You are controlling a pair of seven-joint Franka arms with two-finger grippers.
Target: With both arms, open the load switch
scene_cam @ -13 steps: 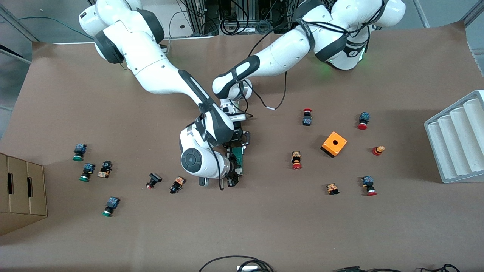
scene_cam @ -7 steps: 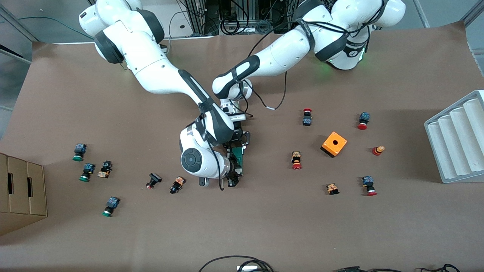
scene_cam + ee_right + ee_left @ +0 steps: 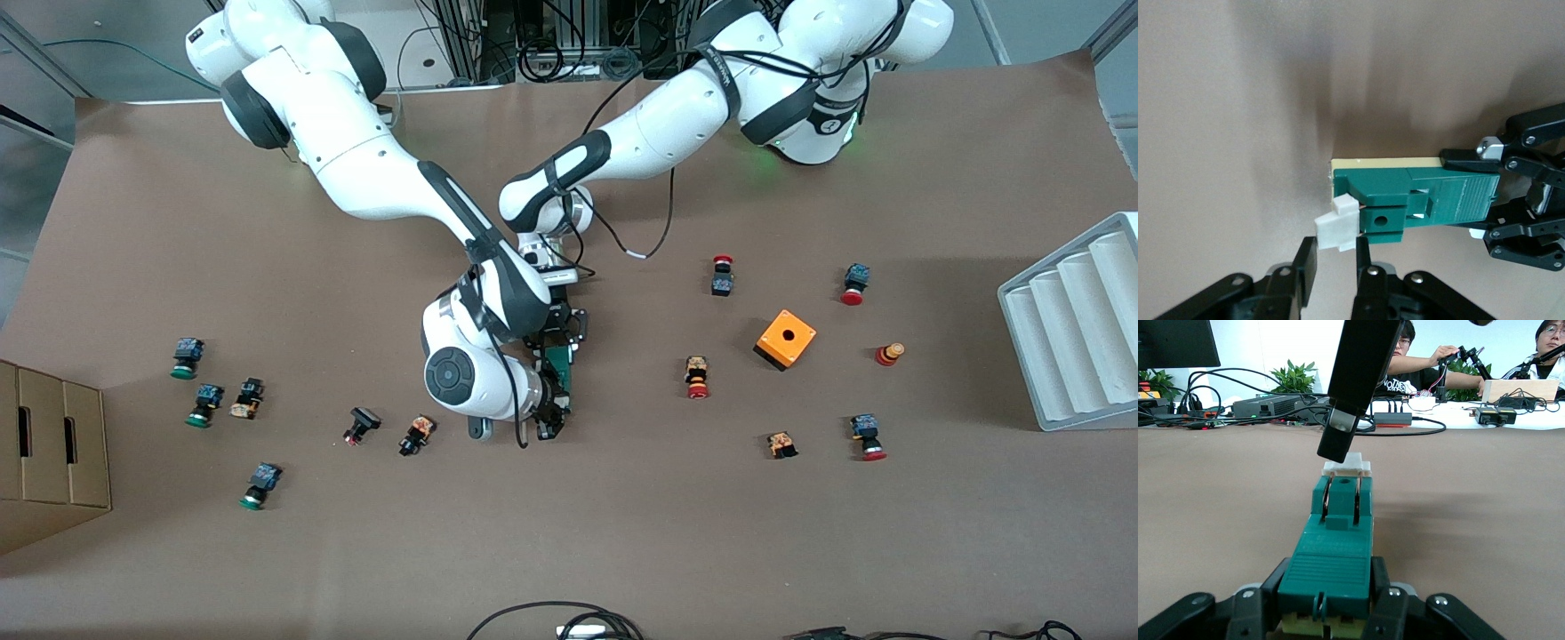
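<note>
Load switch (image 3: pixel 1431 200) — mid-worktop, left tool (image 3: pixel 1328 613) pinching its end; right tool (image 3: pixel 1335 267) nearly pinching white block (image 3: pixel 1337 227) — unopened.

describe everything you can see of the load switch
The load switch is a slim dark-green plastic bar with a ribbed top, a cream underside and a small white block at one end. It sits near the table's middle among scattered push buttons. The left pincer is shut on its plain end; the right pincer straddles the white block, fingers close on either side.
</note>
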